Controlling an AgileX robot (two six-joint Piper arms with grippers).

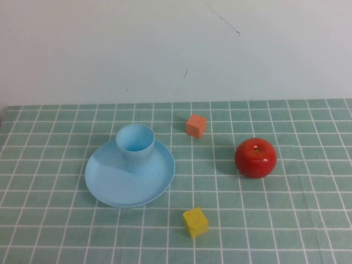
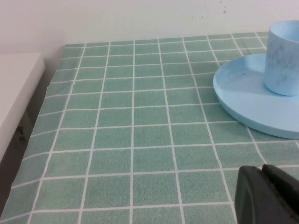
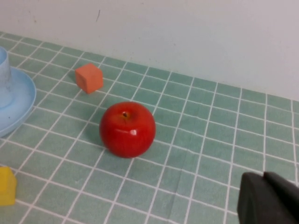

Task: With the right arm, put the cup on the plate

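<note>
The light blue cup (image 1: 135, 146) stands upright on the far part of the light blue plate (image 1: 113, 181), left of the table's middle. Both also show in the left wrist view, the cup (image 2: 282, 58) on the plate (image 2: 243, 100). Neither arm appears in the high view. My left gripper (image 2: 262, 173) is shut and empty, low over the cloth on the plate's near left side. My right gripper (image 3: 262, 178) is shut and empty too, over the cloth on the near right of the red apple (image 3: 127, 129), well away from the cup (image 3: 3, 77).
A red apple (image 1: 256, 157) sits right of the plate. An orange cube (image 1: 196, 125) lies behind the middle, a yellow cube (image 1: 195, 222) in front of the plate. A white wall backs the green checked cloth (image 1: 286, 220). A white ledge (image 2: 14, 93) borders the table's left edge.
</note>
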